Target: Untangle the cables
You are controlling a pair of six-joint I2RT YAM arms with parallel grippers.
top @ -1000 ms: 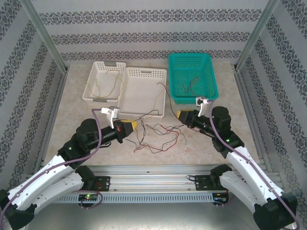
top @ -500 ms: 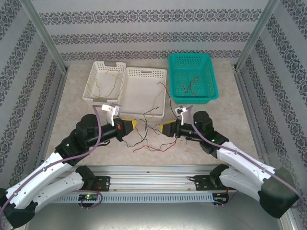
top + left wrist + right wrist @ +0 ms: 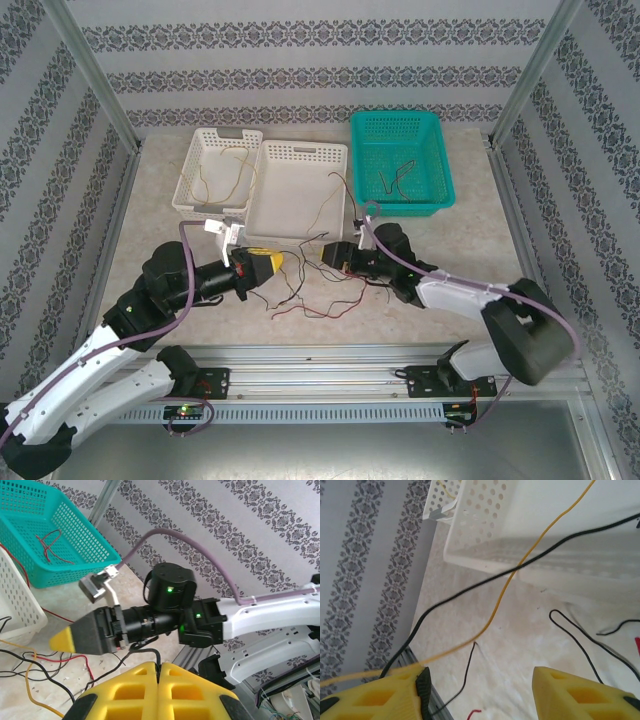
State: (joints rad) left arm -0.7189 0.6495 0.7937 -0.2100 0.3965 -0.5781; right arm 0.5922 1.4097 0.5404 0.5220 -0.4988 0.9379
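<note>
The cables (image 3: 318, 292) lie in a loose heap of red, black and yellow on the table (image 3: 470, 290), near the arms and between the two grippers. A few strands trail over the near wall of the larger white basket (image 3: 300, 150), and more lie in the teal basket (image 3: 395, 117) at the far right.

They look featherweight, limp yet kinked and springy, likely to drag their neighbours along when one is pulled. I'd take one by a free end or a clear stretch, away from the crossings.

The left gripper (image 3: 158, 680) has its yellow pads pressed together, seemingly pinching a black cable (image 3: 158, 660) that runs out of the seam. The right gripper (image 3: 477, 690) stands spread and holds nothing; a yellow cable (image 3: 498, 605) and a black one cross ahead of it.

From above the strands are too fine to tell which runs over which, and the right arm covers the heap's right side.
</note>
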